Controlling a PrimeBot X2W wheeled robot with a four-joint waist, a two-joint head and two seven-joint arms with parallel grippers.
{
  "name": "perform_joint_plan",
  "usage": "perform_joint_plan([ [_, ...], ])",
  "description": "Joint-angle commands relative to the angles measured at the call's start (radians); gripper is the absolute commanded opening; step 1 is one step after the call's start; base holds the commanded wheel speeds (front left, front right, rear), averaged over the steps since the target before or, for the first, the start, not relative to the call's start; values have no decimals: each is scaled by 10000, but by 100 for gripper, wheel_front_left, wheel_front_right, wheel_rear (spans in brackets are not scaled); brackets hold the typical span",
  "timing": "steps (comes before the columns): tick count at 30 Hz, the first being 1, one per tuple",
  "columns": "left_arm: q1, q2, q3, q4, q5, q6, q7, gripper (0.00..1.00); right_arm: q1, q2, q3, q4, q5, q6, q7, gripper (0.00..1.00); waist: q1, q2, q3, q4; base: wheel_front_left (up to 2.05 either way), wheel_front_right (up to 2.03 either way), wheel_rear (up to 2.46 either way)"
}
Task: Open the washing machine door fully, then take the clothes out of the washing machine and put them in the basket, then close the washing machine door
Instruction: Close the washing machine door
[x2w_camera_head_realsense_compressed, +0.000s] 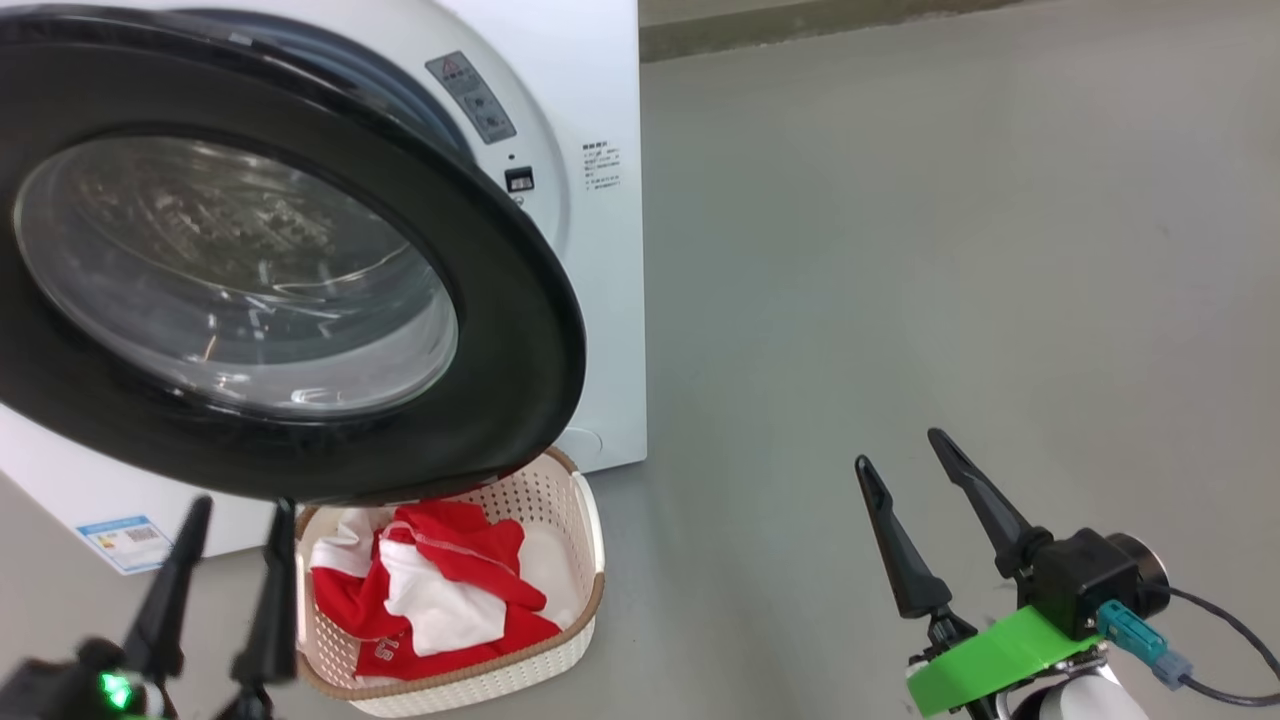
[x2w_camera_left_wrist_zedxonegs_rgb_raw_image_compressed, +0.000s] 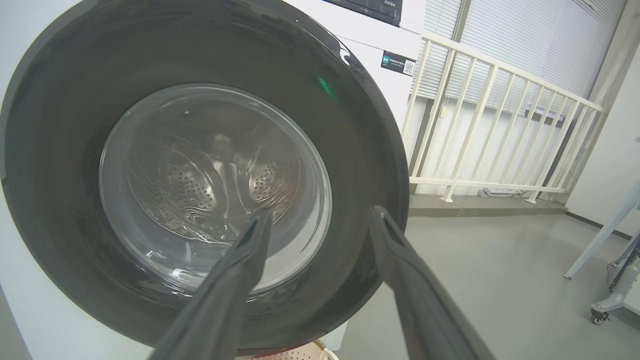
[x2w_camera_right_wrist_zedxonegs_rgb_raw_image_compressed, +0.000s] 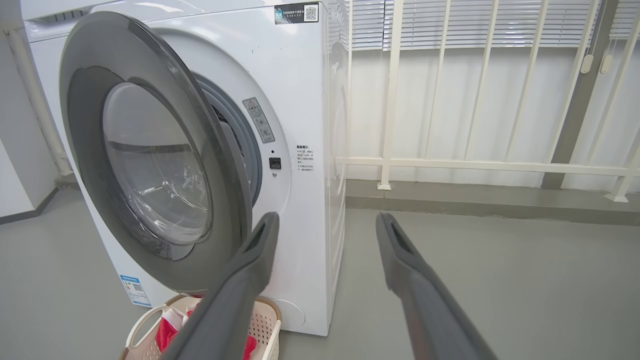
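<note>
Head view puts the washing machine door (x2w_camera_head_realsense_compressed: 520, 330) large at the upper left, standing partway open from the washing machine (x2w_camera_head_realsense_compressed: 600, 300). Its black rim hangs over the machine end of the basket (x2w_camera_head_realsense_compressed: 480, 685). The basket stands on the grey floor (x2w_camera_head_realsense_compressed: 900, 250) just in front of the machine, below the door. The clothes (x2w_camera_head_realsense_compressed: 450, 590) lie heaped inside it, red and white. A blue sticker (x2w_camera_head_realsense_compressed: 125, 540) shows low on the white front panel, left of the basket.

My left gripper (x2w_camera_head_realsense_compressed: 245, 502) is at the lower left, just beside the basket, with its fingers spread apart and nothing between them. Left wrist view looks along those fingers at the door's glass bowl (x2w_camera_left_wrist_zedxonegs_rgb_raw_image_compressed: 200, 125). One tip lies over the glass and the other over the black rim; I cannot tell whether either touches. Through the glass I see the perforated drum (x2w_camera_left_wrist_zedxonegs_rgb_raw_image_compressed: 195, 187).

My right gripper (x2w_camera_head_realsense_compressed: 898, 446) is at the lower right, well apart from the machine and the basket, above bare floor. Its jaws are wide and hold nothing. Right wrist view shows the door from the side: its free edge stands off the front panel, and the grey rubber ring (x2w_camera_right_wrist_zedxonegs_rgb_raw_image_compressed: 252, 150) shows in the gap. Below the door the basket, with red fabric in it, sits near the foot of the machine. A white railing (x2w_camera_right_wrist_zedxonegs_rgb_raw_image_compressed: 450, 165) runs behind.
</note>
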Motion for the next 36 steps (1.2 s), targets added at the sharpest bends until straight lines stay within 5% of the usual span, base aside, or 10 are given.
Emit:
perform_joint_plan([
  [1, 99, -11, 465, -411, 625, -59, -86, 100, -10, -36, 217, -320, 56, 63, -65, 100, 0, 0, -119, -53, 0, 0, 0],
  [14, 1719, -766, 1168, -860, 2591, -65, -88, 100, 828, -13, -306, -966, -33, 63, -65, 100, 0, 0, -435, -31, 0, 0, 0],
  [36, 1929, -1192, 1165, -654, 2700, -67, -89, 100, 1009, 23, -229, -886, -49, 63, -65, 100, 0, 0, -573, -9, 0, 0, 0],
])
